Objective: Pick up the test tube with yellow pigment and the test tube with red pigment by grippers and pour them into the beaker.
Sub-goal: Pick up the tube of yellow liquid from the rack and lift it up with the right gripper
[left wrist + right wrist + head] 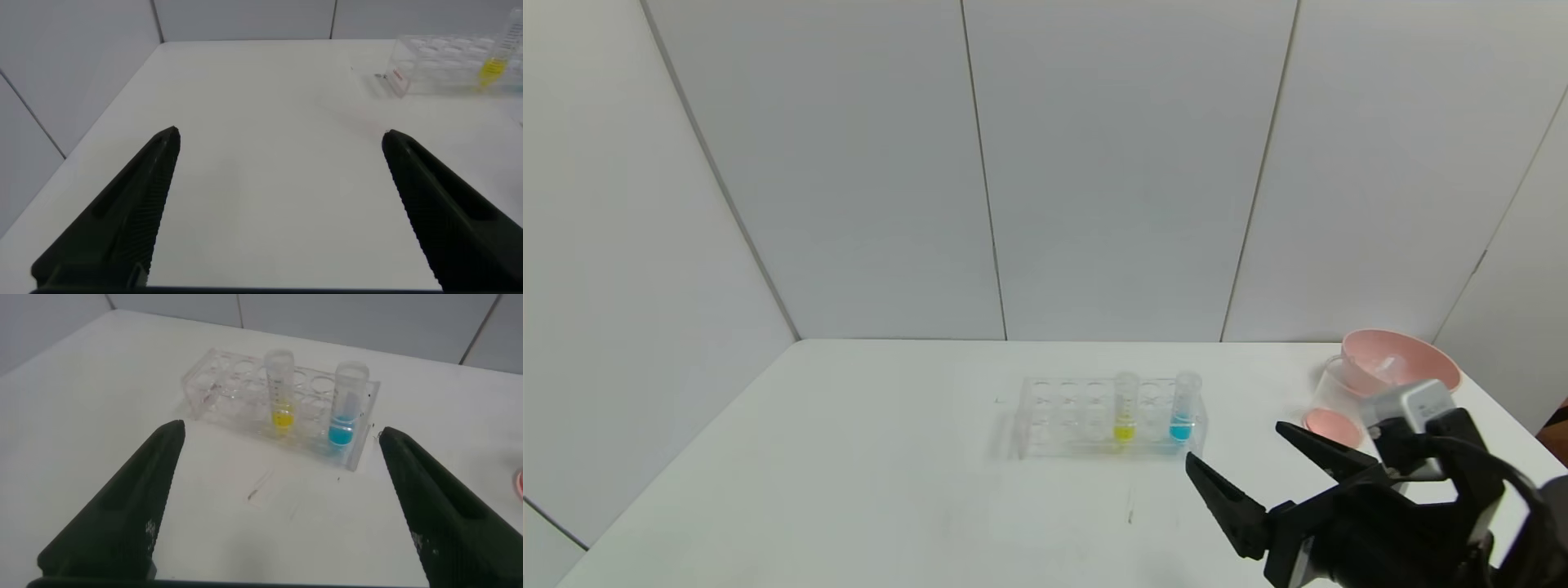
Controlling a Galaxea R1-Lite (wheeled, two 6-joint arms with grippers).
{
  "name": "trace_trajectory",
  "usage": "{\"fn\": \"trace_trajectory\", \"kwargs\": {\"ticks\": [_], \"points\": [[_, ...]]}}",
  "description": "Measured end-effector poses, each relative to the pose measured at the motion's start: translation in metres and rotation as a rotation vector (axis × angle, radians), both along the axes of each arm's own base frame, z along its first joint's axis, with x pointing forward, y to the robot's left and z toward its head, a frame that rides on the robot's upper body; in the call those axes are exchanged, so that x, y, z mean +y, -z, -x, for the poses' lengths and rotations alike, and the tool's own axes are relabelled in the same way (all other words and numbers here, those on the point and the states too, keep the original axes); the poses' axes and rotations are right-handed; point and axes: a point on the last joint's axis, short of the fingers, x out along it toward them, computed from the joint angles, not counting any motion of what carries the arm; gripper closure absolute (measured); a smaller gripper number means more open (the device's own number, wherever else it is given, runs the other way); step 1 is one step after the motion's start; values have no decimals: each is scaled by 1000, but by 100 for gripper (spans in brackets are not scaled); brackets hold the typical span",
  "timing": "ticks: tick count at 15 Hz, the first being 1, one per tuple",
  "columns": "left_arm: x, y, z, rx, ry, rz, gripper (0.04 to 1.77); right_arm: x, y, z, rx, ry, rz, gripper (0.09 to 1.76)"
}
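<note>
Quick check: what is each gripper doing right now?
Left gripper: open, empty, over bare table.
Right gripper: open, empty, near the rack with the yellow tube.

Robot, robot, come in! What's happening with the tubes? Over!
Right end effector open, facing rack. Left end effector open, off aside. Yellow tube racked beside blue tube. Path clear.

A tube rack (1107, 418) stood on the table (849, 474), a little right of centre in the head view. Two tubes stood upright in the rack's holes: one tube (1125, 408) near the rack's middle, the other (1184, 408) at its right end. At the right edge of the frame a bowl (1409, 359) sat farthest back, with a beaker (1331, 400) just left of and before it. The right gripper (1237, 459) hung at lower right, before the rack's right end.
</note>
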Motion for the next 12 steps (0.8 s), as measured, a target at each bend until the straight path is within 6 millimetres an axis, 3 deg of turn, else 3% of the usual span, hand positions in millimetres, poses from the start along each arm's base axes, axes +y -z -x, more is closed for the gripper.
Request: {"fn": "trace_trajectory", "kwargs": {"ticks": [12], "points": [[0,0,0,0,0,0,5,67,46,-64,68,89,22,15]]}}
